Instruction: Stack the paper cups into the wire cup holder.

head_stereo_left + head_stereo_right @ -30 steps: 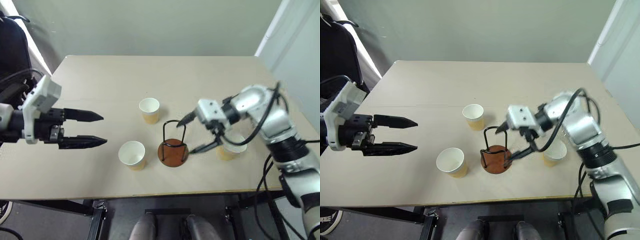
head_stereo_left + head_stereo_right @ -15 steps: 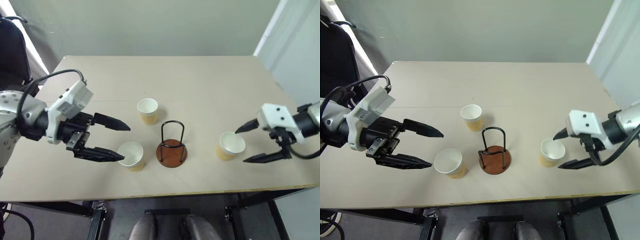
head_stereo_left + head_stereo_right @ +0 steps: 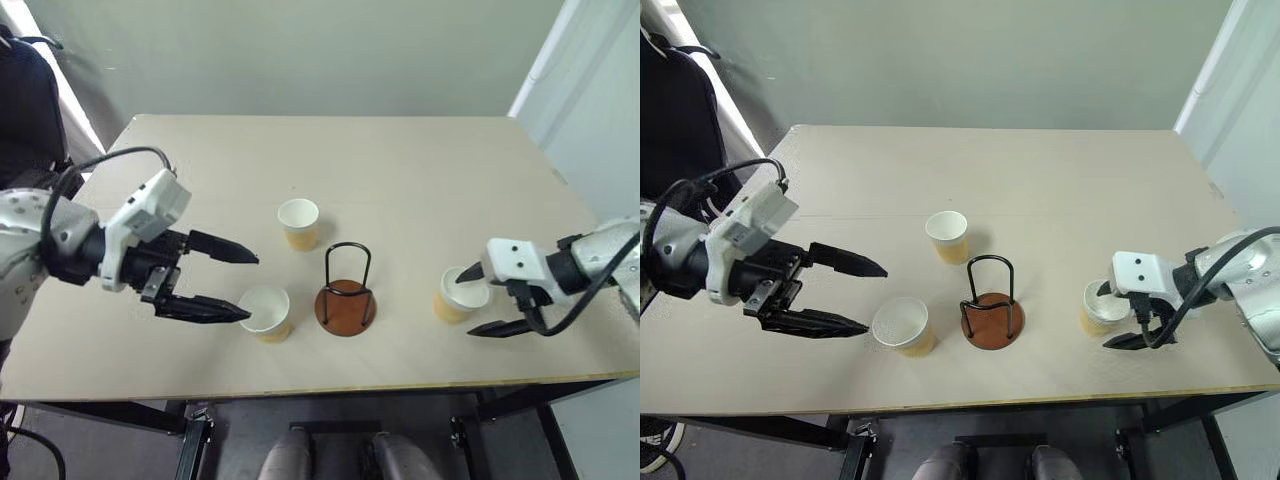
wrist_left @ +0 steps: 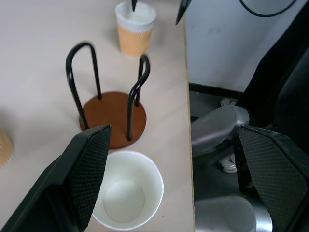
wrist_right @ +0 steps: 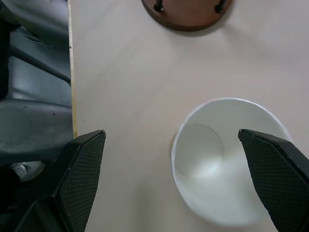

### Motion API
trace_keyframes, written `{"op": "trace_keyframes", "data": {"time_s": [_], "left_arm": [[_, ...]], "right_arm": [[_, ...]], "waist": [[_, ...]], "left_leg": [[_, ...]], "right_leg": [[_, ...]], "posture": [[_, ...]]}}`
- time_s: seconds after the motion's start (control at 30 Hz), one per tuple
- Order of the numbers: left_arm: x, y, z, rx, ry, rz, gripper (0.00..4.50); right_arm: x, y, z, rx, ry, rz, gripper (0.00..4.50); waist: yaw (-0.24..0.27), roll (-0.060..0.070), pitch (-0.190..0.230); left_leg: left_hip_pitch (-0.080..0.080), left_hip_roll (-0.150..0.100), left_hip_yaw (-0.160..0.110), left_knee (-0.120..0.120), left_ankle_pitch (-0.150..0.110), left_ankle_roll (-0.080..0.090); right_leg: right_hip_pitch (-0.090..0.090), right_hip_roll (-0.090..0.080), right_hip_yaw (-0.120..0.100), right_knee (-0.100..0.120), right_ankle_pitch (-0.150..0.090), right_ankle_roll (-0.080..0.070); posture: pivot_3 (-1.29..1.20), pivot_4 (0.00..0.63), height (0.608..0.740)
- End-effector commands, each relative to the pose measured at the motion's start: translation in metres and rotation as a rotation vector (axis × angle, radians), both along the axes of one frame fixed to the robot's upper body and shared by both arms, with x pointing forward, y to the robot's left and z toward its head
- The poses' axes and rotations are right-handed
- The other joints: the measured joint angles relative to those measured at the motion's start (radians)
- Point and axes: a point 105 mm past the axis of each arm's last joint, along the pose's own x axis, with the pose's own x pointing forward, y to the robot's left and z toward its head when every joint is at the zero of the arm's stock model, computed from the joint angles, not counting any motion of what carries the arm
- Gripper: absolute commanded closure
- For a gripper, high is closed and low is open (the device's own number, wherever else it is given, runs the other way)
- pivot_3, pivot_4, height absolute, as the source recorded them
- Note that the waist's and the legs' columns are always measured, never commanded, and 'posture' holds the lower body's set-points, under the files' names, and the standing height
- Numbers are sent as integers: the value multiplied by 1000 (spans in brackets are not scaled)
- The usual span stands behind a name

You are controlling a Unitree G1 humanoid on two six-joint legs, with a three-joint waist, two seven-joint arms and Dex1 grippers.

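Three paper cups stand upright on the table: one at the back (image 3: 298, 222), one front left (image 3: 265, 312) and one on the right (image 3: 448, 303). Between them stands the wire cup holder (image 3: 346, 300), with nothing in it. My left gripper (image 3: 252, 288) is open just left of the front-left cup (image 4: 126, 194), its near fingertip by the rim. My right gripper (image 3: 465, 305) is open at the right cup (image 5: 227, 159). One of its fingers is over the cup's rim and the other is nearer the table's front edge.
The beige table (image 3: 400, 170) has its front edge nearer the camera than both grippers. A black chair (image 3: 25, 100) stands off the table's left side, and a pale wall panel (image 3: 590, 110) rises to the right.
My right gripper has swung from the holder out to the right and down to the right cup. My left gripper has moved right, up to the front-left cup.
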Motion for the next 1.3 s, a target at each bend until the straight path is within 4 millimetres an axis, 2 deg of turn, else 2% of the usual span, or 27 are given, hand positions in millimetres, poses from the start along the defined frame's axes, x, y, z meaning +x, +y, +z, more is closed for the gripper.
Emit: {"op": "trace_keyframes", "data": {"time_s": [0.03, 0.37, 0.4, 0.57, 0.67, 0.73, 0.8, 0.83, 0.97, 1.0, 1.1, 1.2, 1.3], "left_arm": [[1, 4, 3, 20, -106, 39, 0], [-2, 8, -15, -1, -188, 71, 0], [-2, 7, -16, -10, -193, 71, 0], [-2, 5, -15, -43, -207, 80, 0], [-1, 5, -11, -60, -219, 91, 0], [0, 7, -9, -68, -231, 104, 0], [0, 10, -10, -74, -232, 125, 0], [0, 11, -11, -74, -230, 132, 0], [-2, 12, -14, -81, -224, 152, 0], [-2, 12, -14, -83, -224, 154, 0], [-1, 11, -13, -98, -236, 165, 0], [0, 12, -9, -128, -264, 182, 0], [-5, 12, -4, -180, -281, 179, 0]], "right_arm": [[5, -4, 2, -27, -40, -2, 612], [7, -5, -2, -36, -40, 4, 4336], [7, -5, -2, -37, -39, 5, 4459], [7, -4, -1, -36, -41, 9, 4459], [4, 3, 17, 30, -48, 47, 4459], [1, 12, 44, 118, -68, 86, 4459], [5, 30, 88, 274, -163, 119, 4459], [7, 35, 103, 323, -197, 128, 4459], [-2, 65, 148, 457, -261, 238, 4459], [-6, 72, 151, 470, -257, 270, 4459], [-15, 95, 137, 457, -200, 357, 4459], [-13, 113, 114, 416, -175, 382, 4459], [-6, 122, 97, 366, -180, 379, 4459]], "waist": [[0, 0, 0], [1, -1, 0], [1, -1, 0], [1, -1, 0], [1, -1, 0], [1, 0, 1], [-5, 0, 1], [-10, 0, 1], [-8, 0, 0], [-7, -1, 0], [0, -1, 0], [-1, -1, 0], [-1, 0, 0]], "left_leg": [[0, 0, 0, 0, 0, 0], [0, 0, 0, 1, -2, 0], [1, 0, 0, 1, -2, 0], [1, 0, 0, 1, -2, 0], [1, 0, 0, 1, -2, 0], [1, 0, 0, 1, -2, 0], [1, 0, 0, 1, -1, -1], [1, 0, 1, 1, -2, -1], [2, 1, -1, -1, -1, -2], [2, 1, -1, -1, -1, -1], [2, 1, -2, -2, -1, -1], [1, 1, -2, -1, -1, -1], [1, 1, -2, -1, -1, -2]], "right_leg": [[0, 0, 0, 0, 0, 0], [1, 0, 0, -1, 0, 0], [1, 0, 0, -1, 0, 0], [1, 0, 0, -1, 0, 0], [1, 0, 0, -1, 0, 0], [1, 0, 0, -1, 0, 0], [1, 0, 0, 0, 0, 0], [1, 0, 0, 0, 0, 0], [1, 1, 0, 0, -1, -2], [0, 1, 0, 0, -1, -3], [0, 1, -1, 0, -2, -4], [0, 1, -1, -1, -2, -4], [0, 1, -1, 0, -2, -4]], "posture": [[0, 150, 740], [0, 150, 740], [0, 150, 740], [0, 150, 740], [0, 150, 740], [0, 150, 740], [0, 150, 740], [0, 150, 740], [0, 150, 740], [0, 150, 740], [0, 150, 740], [0, 150, 740], [0, 150, 740]]}}
